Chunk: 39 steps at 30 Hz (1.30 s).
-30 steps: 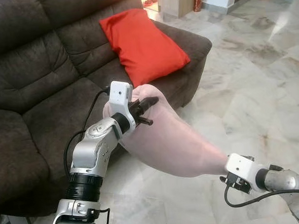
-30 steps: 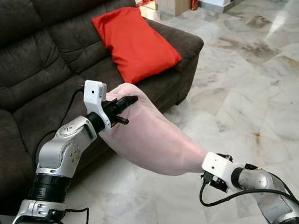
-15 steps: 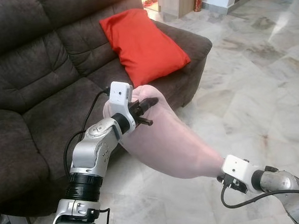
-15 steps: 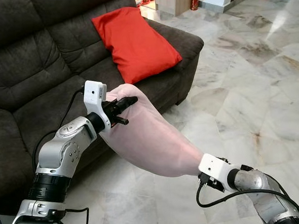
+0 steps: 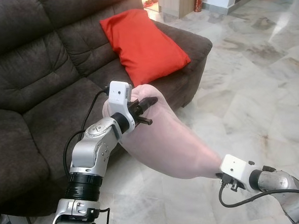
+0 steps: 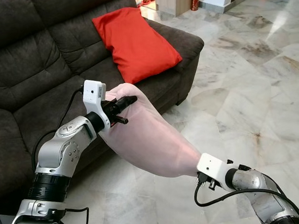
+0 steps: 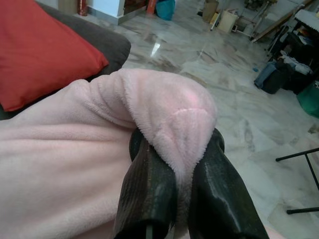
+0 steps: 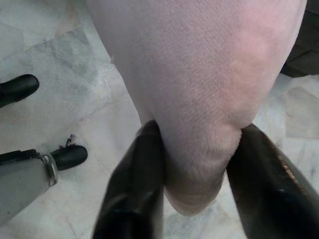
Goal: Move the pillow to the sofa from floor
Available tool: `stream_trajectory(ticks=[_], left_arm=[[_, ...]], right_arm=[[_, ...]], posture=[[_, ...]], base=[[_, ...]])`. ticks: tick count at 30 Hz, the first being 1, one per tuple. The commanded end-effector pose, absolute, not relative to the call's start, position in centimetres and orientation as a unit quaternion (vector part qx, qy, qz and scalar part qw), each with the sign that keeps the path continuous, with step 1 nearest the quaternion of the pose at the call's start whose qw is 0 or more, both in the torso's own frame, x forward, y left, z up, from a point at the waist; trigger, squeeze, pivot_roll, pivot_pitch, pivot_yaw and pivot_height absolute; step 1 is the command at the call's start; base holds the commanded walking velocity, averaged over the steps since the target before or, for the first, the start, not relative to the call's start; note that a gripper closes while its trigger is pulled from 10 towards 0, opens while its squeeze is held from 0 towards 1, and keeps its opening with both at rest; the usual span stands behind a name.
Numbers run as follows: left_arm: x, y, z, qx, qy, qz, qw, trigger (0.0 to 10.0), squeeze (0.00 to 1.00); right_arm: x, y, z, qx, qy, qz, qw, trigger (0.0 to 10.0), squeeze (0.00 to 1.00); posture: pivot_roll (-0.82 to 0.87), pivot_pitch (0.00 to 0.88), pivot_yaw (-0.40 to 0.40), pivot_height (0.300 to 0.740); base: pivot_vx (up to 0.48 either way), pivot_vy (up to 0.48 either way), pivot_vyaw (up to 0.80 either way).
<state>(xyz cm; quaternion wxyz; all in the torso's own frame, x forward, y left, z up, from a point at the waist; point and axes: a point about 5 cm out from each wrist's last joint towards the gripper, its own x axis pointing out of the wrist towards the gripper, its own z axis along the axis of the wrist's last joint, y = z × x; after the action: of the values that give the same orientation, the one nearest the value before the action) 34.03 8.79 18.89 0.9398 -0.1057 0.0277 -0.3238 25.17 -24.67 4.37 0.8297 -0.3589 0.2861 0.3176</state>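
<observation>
The left gripper point(image 7: 182, 199) is clamped on a corner of the pink pillow point(image 5: 164, 141), a fold of fleecy fabric squeezed between its two black fingers point(image 7: 147, 194), and the left wrist view gives this pinch close up, where the eye views give the gripper point(image 5: 145, 106) as a small dark shape just left of the frame's centre, over the front edge of the sofa seat. The right gripper point(image 8: 199, 189) holds the opposite end of the pillow, its fingers point(image 8: 134, 194) set on either side of a rounded bulge of fabric; in the eye views that end of the pillow disappears behind the white wrist housing point(image 6: 211, 166) at the lower right, so the hold itself can be read from the right wrist view alone. The pillow hangs stretched between the two grippers, clear of the marble floor point(image 5: 259, 75), slanting from the frame's centre down to the lower right (its upper end is just in front of the seat cushion, not resting on it). The right wrist view also takes in two black rounded shapes point(image 8: 17, 87) on the floor under the pillow, which I cannot identify. The brown sofa point(image 5: 31, 83) occupies the upper left of the eye views, and it holds a red cushion point(image 5: 143, 44) leaning against the backrest beside the armrest at upper centre.
</observation>
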Motion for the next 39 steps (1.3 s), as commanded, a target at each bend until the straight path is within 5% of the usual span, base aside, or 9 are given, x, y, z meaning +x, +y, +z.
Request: stream_trajectory(ticks=[1, 8, 27, 33, 39], left_arm=[[34.0, 8.7, 22.3, -0.112, -0.040, -0.338, 0.934, 10.0, 0.00], [34.0, 8.7, 22.2, -0.111, -0.039, -0.337, 0.934, 10.0, 0.00], [33.8, 9.7, 20.5, -0.091, -0.013, -0.318, 0.944, 10.0, 0.00], [33.6, 11.2, 18.4, -0.041, 0.017, -0.284, 0.958, 10.0, 0.00], [32.9, 12.5, 16.3, -0.007, 0.040, -0.220, 0.975, 10.0, 0.00]], right_arm=[[25.2, -24.2, 4.2, -0.356, 0.282, 0.326, 0.829, 0.0, 0.00], [25.2, -24.1, 4.3, -0.353, 0.278, 0.327, 0.831, 0.0, 0.00], [26.5, -23.1, 7.3, -0.246, 0.190, 0.285, 0.907, 0.0, 0.00], [27.6, -24.3, 8.6, -0.187, 0.149, 0.176, 0.955, 0.0, 0.00], [27.7, -21.6, 9.3, -0.072, 0.100, 0.130, 0.984, 0.0, 0.00]], posture=[[0.08, 0.075, 0.039, 0.740], [0.08, 0.078, 0.038, 0.740], [0.08, 0.084, 0.028, 0.740], [0.07, 0.084, 0.027, 0.740], [0.08, 0.078, 0.016, 0.740]], base=[[0.000, 0.000, 0.00], [0.000, 0.000, 0.00], [0.000, 0.000, 0.00], [0.000, 0.000, 0.00], [0.000, 0.000, 0.00]])
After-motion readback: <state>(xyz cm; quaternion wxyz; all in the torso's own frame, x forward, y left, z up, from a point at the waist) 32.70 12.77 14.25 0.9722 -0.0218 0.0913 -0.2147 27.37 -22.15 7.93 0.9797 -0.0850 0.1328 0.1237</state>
